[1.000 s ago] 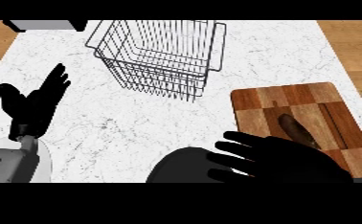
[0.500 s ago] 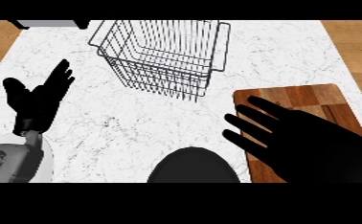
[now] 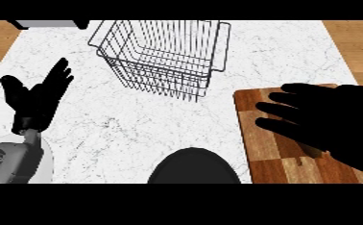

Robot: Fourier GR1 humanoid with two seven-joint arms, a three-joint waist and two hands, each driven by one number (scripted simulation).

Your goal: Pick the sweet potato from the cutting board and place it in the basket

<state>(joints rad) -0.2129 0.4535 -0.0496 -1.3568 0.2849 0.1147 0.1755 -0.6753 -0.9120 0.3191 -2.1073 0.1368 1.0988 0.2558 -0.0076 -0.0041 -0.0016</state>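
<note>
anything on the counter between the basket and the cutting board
No. In the head view, only bare white marble counter separates the basket from the board. The right hand is over the board, not in that gap.

The right robot hand point(image 3: 322, 118) is coming in from the view's right side, palm down, its fingers point(image 3: 280, 109) lying straight and spread, pointing toward the left. The hand is showing as a dark shape, so its thumb cannot be told apart. The left robot hand point(image 3: 39, 96) is resting at the view's left edge, open, fingers pointing up and slightly right. Its grey forearm point(image 3: 21, 159) is rising from the lower left corner.
</note>
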